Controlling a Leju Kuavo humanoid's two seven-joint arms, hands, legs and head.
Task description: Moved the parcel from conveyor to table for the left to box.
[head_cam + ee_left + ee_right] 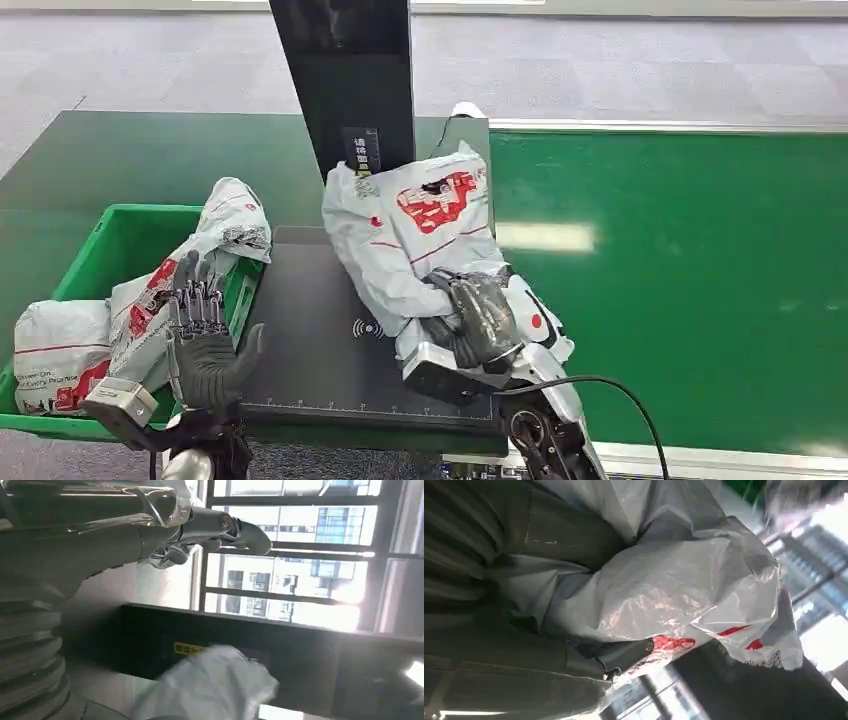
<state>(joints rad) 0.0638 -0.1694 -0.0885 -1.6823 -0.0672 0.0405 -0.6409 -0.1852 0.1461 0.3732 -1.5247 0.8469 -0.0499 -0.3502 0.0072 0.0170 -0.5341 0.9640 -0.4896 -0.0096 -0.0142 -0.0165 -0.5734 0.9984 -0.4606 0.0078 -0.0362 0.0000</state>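
— Holding the parcel in my right hand, fingers wrapped round its lower end. It leans over the dark scanner plate, against the black post.

— So the move's done?

— Nearly, I'd judge: it's off the green conveyor, but not let go. My left hand waits beside the plate, fingers spread, holding nothing.

— Its look?

— Crumpled white plastic, red print, soft.

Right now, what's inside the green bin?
Two white parcels with red print: one lies low in the green bin, another leans over its rim. The left hand, open, covers part of that one. The bin's bottom beneath them is hidden.
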